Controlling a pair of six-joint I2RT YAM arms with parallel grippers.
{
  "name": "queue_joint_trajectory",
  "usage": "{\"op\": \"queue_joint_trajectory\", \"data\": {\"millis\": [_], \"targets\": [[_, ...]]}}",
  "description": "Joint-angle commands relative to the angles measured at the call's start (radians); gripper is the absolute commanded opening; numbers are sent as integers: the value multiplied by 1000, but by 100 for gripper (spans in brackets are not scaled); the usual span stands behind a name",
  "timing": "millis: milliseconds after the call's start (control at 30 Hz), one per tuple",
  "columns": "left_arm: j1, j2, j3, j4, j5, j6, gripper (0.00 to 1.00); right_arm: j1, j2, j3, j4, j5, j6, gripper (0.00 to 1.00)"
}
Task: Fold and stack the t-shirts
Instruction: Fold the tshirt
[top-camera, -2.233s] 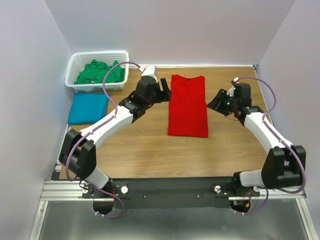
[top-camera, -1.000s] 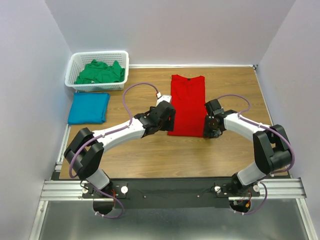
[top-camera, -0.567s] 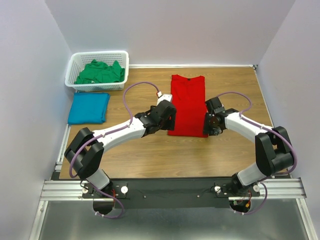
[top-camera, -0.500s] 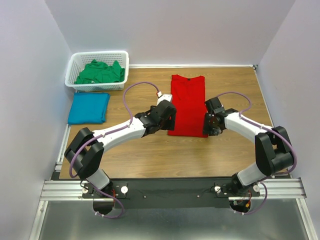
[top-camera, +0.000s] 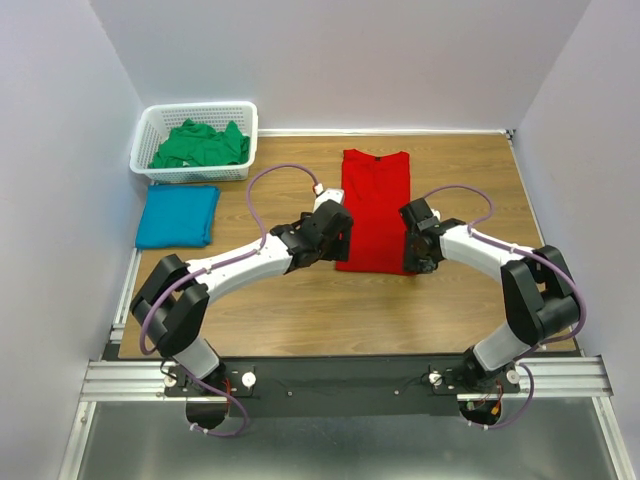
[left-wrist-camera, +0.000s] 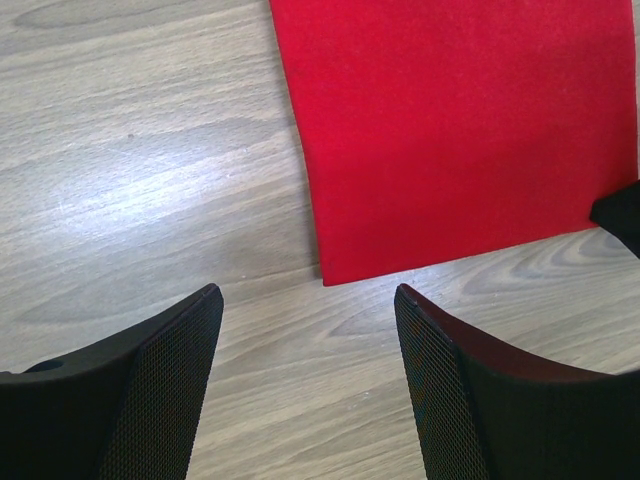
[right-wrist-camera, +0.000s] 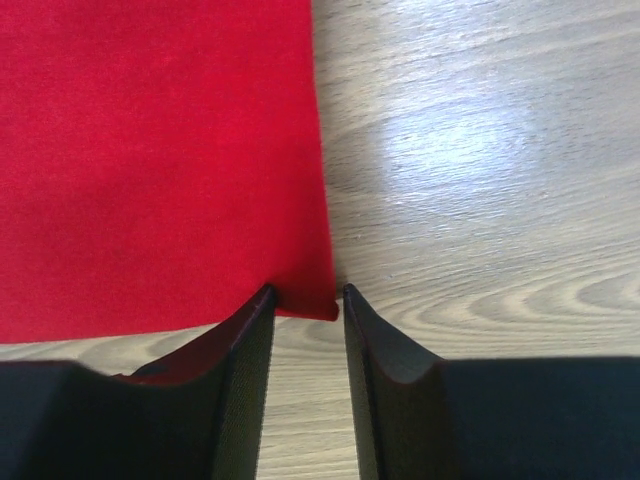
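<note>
Red t-shirt (top-camera: 375, 210), flat matte cloth rectangle on woodgrain table (top-camera: 300, 305)

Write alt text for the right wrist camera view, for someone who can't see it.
The right gripper, its two black fingers narrowly apart, frames one corner of a red t-shirt lying flat. Wood-grain table fills the right side and shows in the strip below the shirt's hem.

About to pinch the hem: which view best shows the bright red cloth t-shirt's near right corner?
Right wrist: the near right corner of the bright red cloth t-shirt lies between the parted fingertips of the right tool. Top external shows the whole shirt, the tool covering that corner. Left wrist shows the near left corner.
</note>
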Motion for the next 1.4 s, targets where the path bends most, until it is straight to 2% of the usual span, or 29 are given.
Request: {"op": "queue_joint_trajectory", "data": {"millis": [0, 333, 467, 633, 933, 1367], "targets": [[-5, 25, 43, -44, -32, -25, 77, 20, 52, -48, -32, 46, 19, 39], [-9, 76, 82, -87, -12, -45, 80, 37, 75, -82, -26, 34, 19, 17], [-9, 120, 103, -101, 3, -47, 81, 40, 78, -94, -21, 32, 16, 1], [-9, 175, 146, -122, 18, -55, 78, 48, 72, -100, -5, 15, 7, 1], [-9, 286, 207, -174, 41, -53, 56, 50, 56, -108, 12, 5, -1, 1], [-18, 378, 243, -205, 89, -47, 54, 51, 70, -111, 31, -11, -15, 1]]}}
